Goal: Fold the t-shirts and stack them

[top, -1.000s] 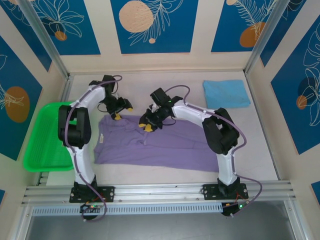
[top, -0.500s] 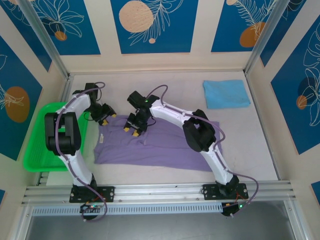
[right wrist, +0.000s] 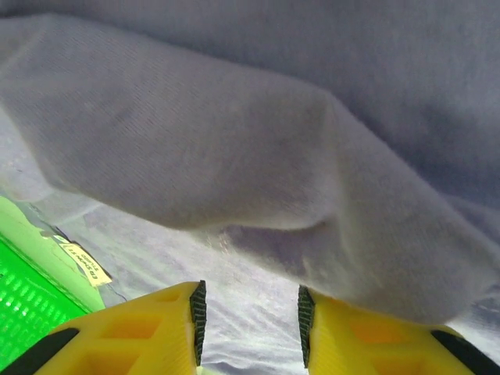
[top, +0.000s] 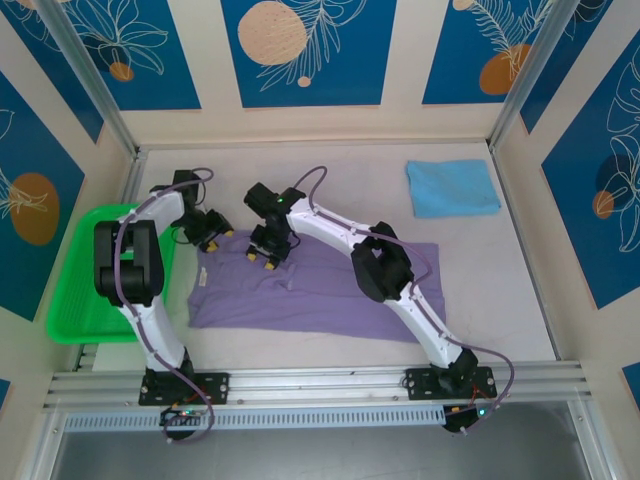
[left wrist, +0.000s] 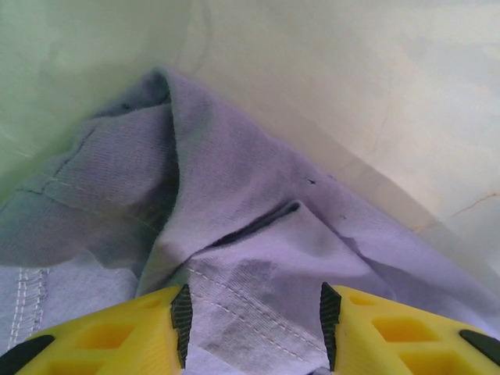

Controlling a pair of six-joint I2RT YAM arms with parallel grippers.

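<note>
Two part-open jaw pairs, left gripper point(left wrist: 255, 305) and right gripper point(right wrist: 250, 305), astride lavender t-shirt point(top: 330, 290); tag point(right wrist: 78, 263) print illegible.

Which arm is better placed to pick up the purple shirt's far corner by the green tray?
Left: the left tool straddles that corner of the purple shirt; the right tool sits farther along its far edge.

The left arm point(top: 128, 262) is folded up tight, the right arm point(top: 385, 268) stretched far leftward; the left gripper point(top: 207, 238) and right gripper point(top: 266, 258) tip downward near each other, each with yellow fingers point(left wrist: 117, 340) partly apart
</note>
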